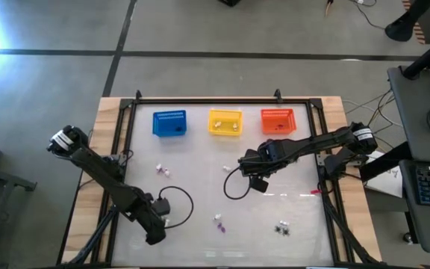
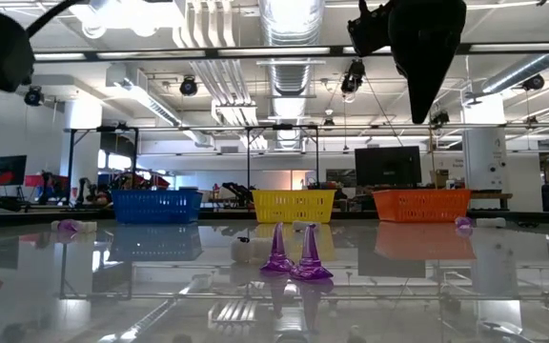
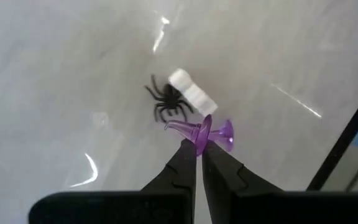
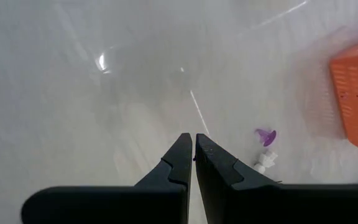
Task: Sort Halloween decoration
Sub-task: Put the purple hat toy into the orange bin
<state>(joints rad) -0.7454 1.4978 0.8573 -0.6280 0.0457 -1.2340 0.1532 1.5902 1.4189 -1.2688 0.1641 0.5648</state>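
1. A glossy pale desk [image 1: 200,194] carries three mesh baskets along its far edge: blue [image 1: 169,123], yellow [image 1: 225,122], orange-red [image 1: 278,120], probably one per trinket colour.
2. The right pincer [image 1: 259,184] hangs mid-desk, fingers together and empty.
3. The left pincer [image 3: 197,148], at the near left, is clamped on a tiny purple plastic cone trinket [image 3: 199,132], likely to lift it toward a basket.
4. Just beside it lie a black plastic spider [image 3: 166,101] and a small white ridged trinket [image 3: 192,92], unsorted.
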